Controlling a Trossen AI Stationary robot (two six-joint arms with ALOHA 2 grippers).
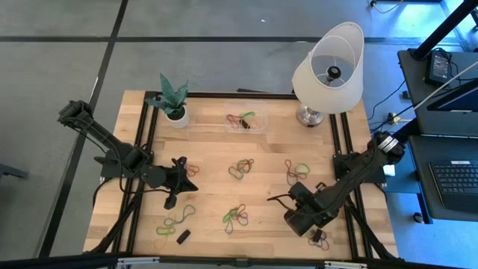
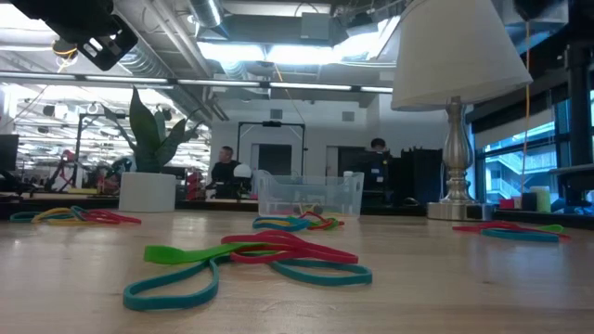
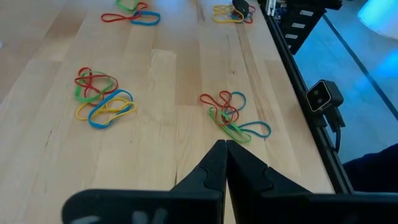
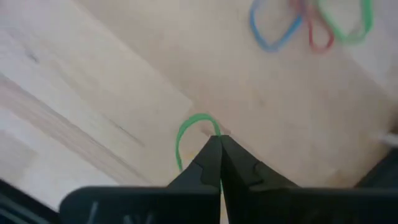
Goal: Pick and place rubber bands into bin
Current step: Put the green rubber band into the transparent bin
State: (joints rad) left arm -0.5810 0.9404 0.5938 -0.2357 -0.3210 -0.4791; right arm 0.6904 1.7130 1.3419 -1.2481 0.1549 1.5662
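Above the table's front right part, the right gripper (image 4: 219, 142) has its fingers pressed together, pinching a green rubber band (image 4: 186, 134); the left gripper (image 3: 225, 149) is closed, empty.

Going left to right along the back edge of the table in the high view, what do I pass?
Potted plant → clear bin holding some rubber bands → lamp.
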